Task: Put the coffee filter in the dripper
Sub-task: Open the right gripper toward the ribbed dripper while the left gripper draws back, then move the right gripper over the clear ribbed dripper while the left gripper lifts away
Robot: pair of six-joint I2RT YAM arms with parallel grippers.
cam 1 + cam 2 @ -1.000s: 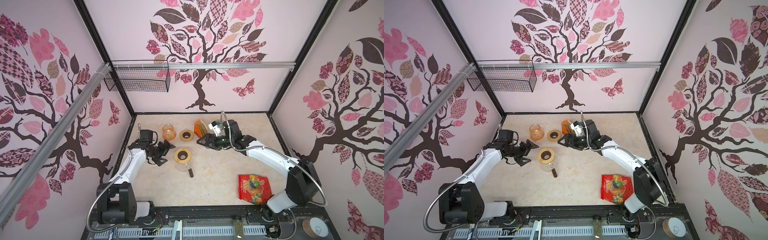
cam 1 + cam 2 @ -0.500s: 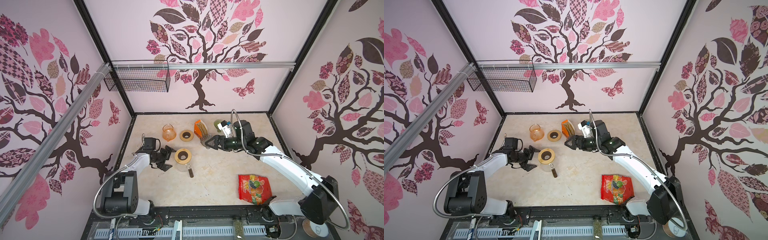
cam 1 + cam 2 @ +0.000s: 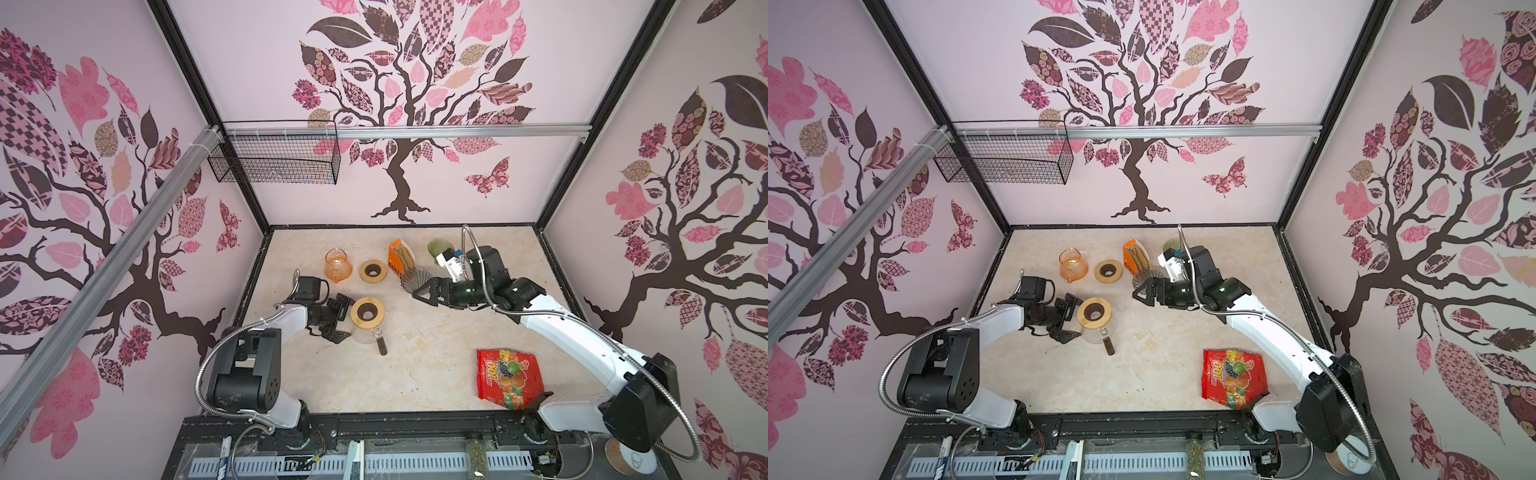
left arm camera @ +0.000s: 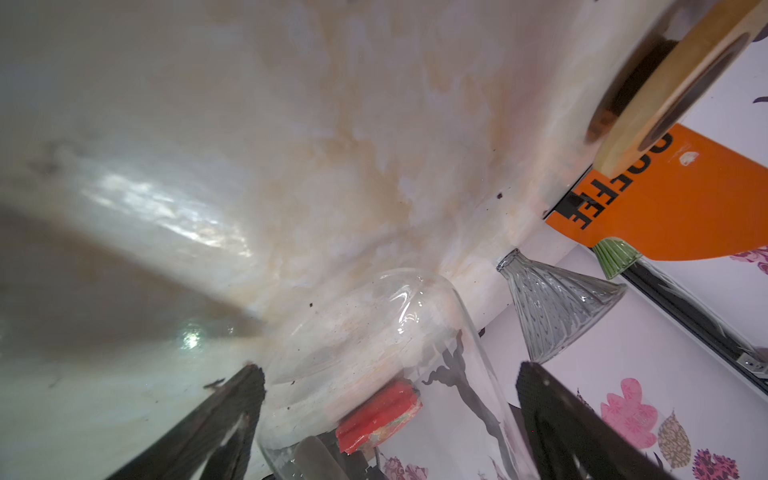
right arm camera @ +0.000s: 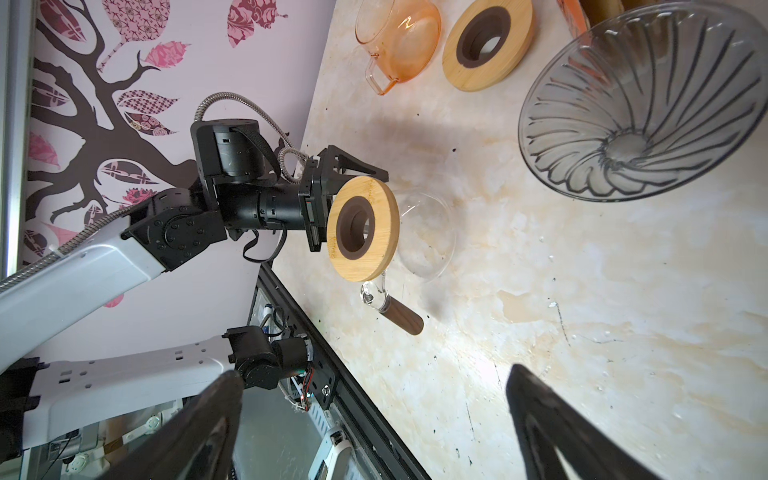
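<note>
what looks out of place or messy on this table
The red candy bag lies flat near the front edge of the table, the only non-coffee item there. Brownish stains and dark specks mark the tabletop. Nothing looks tipped or broken.

Both top views bright, evenly lit, sharp; soft shadows on tabletop [image 3: 415, 374]; walls bow at edges. Left wrist view: glare streak on tabletop, foreground blurred, glass carafe [image 4: 399, 316] glinting. Right wrist view crisp; highlights on glass dripper [image 5: 640, 104].
</note>
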